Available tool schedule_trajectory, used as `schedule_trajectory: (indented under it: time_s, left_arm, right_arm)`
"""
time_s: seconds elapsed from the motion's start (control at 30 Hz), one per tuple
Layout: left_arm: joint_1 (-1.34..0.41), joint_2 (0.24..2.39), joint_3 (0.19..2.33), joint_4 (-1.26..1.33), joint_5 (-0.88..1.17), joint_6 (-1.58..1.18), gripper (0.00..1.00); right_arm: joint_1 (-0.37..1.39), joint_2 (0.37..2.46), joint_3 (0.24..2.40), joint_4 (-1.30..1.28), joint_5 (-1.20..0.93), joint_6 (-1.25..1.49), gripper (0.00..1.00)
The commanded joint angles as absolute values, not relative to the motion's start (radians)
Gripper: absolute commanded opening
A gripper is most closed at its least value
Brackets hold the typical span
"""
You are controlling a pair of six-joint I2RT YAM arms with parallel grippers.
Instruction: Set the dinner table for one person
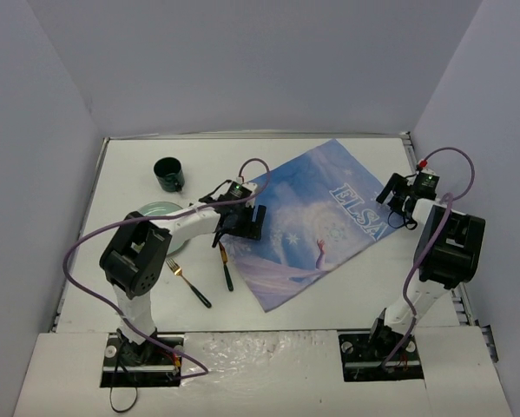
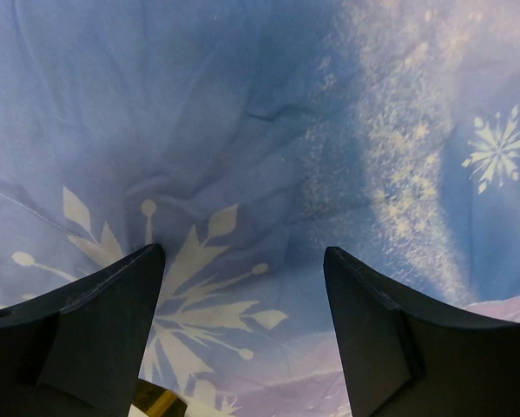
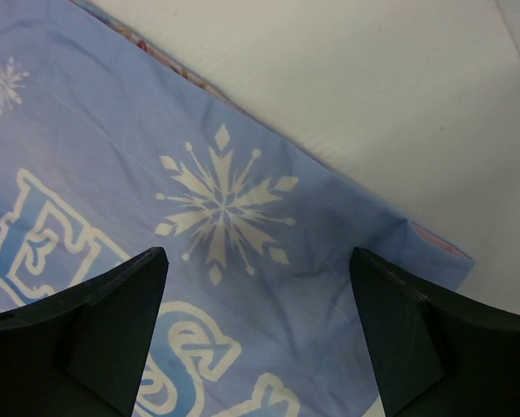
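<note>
**While both grippers stand open, the printed cloth lies askew on the table**

Where the arms reach out from the near edge, the dinner table spreads as a flat, matte white rectangle with thin metal rails. A soft blue cloth printed with white snowflakes and "ELSA" lettering lies on its right half, turned like a diamond. One corner points to the far edge, one to the right edge and one to the near edge. Close up, the fabric shows shallow creases. At its right corner a pinkish hem turns up against the bare tabletop.

A dark green glossy mug stands near the far left corner. Nearer the left edge is a round, pale green plate, partly hidden by the left arm. A fork and a knife, both slim with black handles, lie towards the near left.

The left gripper hangs over the cloth's left corner, its wedge-shaped black fingers spread wide with only fabric between them. Whether they touch the cloth cannot be told.

The right gripper sits over the cloth's right corner. Its fingers are slightly wider apart and hold nothing.
</note>
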State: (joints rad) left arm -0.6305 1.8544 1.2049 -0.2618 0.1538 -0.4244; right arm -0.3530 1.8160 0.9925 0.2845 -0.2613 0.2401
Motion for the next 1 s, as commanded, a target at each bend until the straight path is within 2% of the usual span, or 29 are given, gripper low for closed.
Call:
schedule_trajectory:
  time_s: [0.0, 0.43, 0.73, 0.97]
  left_arm:
    - [-0.601, 1.859, 1.210, -0.202, 0.188, -0.464, 0.70]
    - [-0.595, 1.851, 1.093, -0.195, 0.177, -0.548, 0.68]
    - [-0.597, 1.802, 1.255, -0.284, 0.170, -0.520, 0.72]
    - [-0.598, 1.663, 1.425, -0.397, 0.132, -0.516, 0.84]
  right_arm:
    - [-0.388, 1.826, 0.976, 0.407, -0.296, 0.252, 0.83]
    - [-0.437, 1.836, 1.011, 0.371, -0.263, 0.229, 0.83]
    - [-0.371, 1.700, 1.127, 0.269, -0.238, 0.183, 0.84]
    - [-0.260, 1.494, 1.206, 0.172, -0.242, 0.140, 0.89]
